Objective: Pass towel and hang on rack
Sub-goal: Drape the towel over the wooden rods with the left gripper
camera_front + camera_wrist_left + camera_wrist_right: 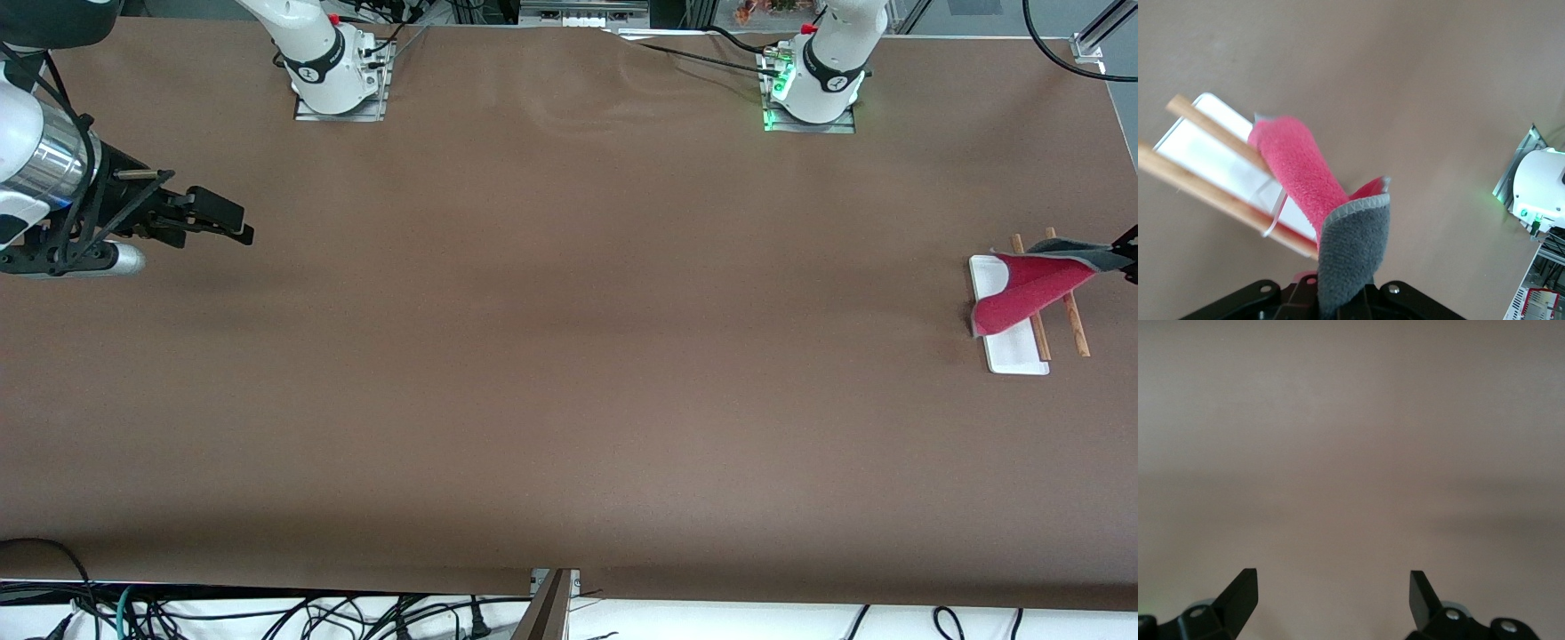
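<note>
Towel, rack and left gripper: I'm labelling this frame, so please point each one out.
Towel [1022, 289], front view, on its red face draped over the rack.
Rack [1016, 356], front view, on the bare white base.
Left gripper [1338, 300], left wrist view, at the pinched grey corner of the towel.

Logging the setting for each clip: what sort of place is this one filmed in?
Most likely a robotics lab bench, not a home. Two arm bases are bolted to a brown-covered table, loose cables hang along its edges, and the only props are a towel and a small rack.
</note>
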Controlling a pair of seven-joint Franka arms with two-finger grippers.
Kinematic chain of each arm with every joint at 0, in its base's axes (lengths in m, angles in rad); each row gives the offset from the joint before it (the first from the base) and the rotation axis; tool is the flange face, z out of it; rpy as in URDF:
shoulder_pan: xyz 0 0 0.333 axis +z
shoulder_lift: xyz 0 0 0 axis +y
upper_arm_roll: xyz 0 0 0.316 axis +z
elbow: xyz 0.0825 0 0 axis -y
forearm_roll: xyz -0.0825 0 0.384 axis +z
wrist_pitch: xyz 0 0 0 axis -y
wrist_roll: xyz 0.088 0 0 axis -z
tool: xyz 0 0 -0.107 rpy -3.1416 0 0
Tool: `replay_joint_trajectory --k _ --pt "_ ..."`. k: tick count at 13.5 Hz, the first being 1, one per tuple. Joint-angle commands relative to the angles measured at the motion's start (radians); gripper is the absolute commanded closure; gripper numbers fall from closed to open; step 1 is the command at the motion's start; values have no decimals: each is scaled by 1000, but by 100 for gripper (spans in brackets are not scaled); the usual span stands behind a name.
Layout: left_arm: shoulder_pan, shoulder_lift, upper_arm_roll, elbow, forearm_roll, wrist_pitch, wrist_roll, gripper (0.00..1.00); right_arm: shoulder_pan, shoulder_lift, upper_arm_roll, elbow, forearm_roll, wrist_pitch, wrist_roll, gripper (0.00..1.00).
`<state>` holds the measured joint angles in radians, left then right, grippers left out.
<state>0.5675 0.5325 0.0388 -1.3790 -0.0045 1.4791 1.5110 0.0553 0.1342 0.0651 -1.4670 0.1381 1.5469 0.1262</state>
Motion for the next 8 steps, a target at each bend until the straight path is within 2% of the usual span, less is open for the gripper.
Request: replay_joint_trajectory --k 1,5,8 --pt "-6 44 26 43 21 35 26 100 3 -56 2 -42 -34 -14 -19 0" --pt "34 124 30 61 15 177 75 100 21 -70 -11 -46 -66 -31 -20 0" --pt "45 184 30 119 9 184 77 100 58 -97 -44 -84 -71 -33 -17 0"
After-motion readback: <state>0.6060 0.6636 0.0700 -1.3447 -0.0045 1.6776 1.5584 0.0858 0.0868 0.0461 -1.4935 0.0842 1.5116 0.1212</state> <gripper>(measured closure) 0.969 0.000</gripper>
